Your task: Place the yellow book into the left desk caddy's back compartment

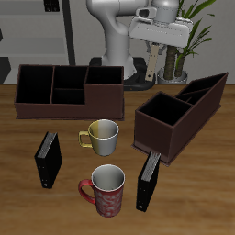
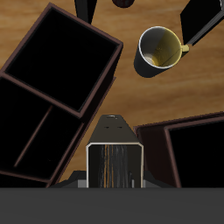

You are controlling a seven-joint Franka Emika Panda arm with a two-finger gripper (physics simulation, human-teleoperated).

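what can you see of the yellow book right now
The yellow book is a small thin book with a dull tan cover. It hangs upright, clamped in the gripper, up in the air over the back of the table. Only the gripper touches it; it is not in the long brown box yet.

- You are working over a wooden table (image 1: 64,207) with a warm brown grain that runs across its width.
- Behind the table's back edge you see a grey floor (image 1: 110,81).
- A potted plant (image 1: 186,37) with long green leaves stands at the back, its stalks rising from a pale pot.
- Farther back you face a light wall (image 1: 78,27), with dark upright and level bars of a shelf frame (image 1: 66,37) against it.
- The light is even and soft, with faint shadows on the wood.
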